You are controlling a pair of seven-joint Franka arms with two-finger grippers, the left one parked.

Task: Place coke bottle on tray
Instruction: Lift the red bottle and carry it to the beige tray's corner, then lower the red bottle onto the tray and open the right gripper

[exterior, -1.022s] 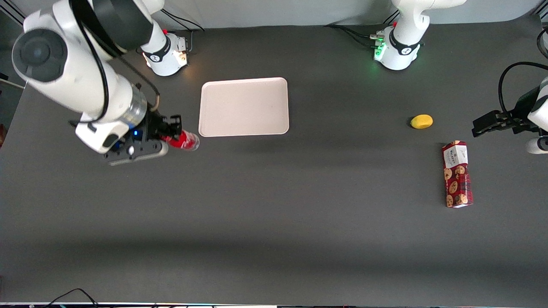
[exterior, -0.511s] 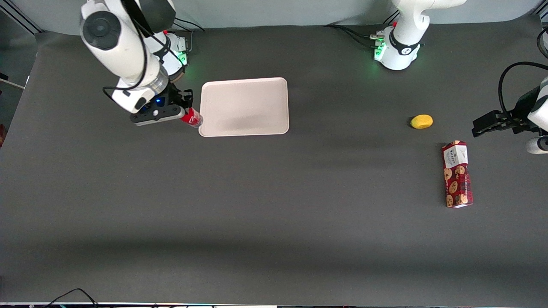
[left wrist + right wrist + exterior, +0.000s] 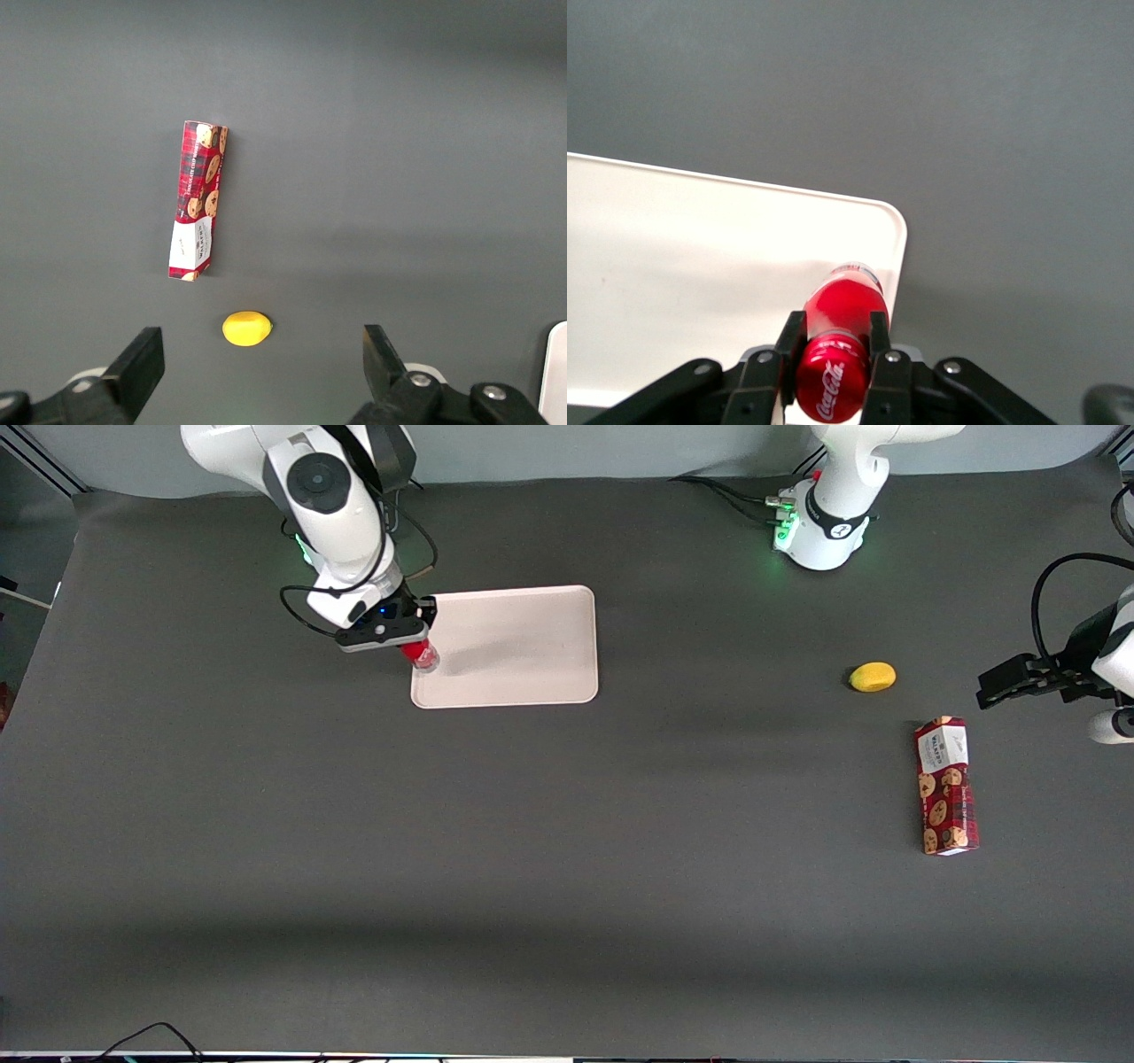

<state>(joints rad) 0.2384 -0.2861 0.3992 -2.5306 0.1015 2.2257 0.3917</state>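
**Coke bottle at the tray's edge, waiting to be set down**

Coke bottle (image 3: 420, 654) is clamped in the pincer (image 3: 409, 640), whose two fingers close on its red label, as the right wrist view shows (image 3: 837, 354). It hangs over the tray (image 3: 523, 646) at about 9 o'clock from the tray's middle in the front view, close to the rim. Whether its clear base already touches the tray floor cannot be told.

To do this step well, I judge the bottle should travel a little further toward 3 o'clock, away from the rim, so the base lands flat on the tray floor and not on the raised edge. Lower it with the base square to the tray, then release only once it bears weight, since a small bottle tips easily.

Most of the tray lies bare toward 3 o'clock. The lemon (image 3: 873, 677) and cookie box (image 3: 945, 786) sit well apart toward the parked arm's end of the table (image 3: 567, 868).
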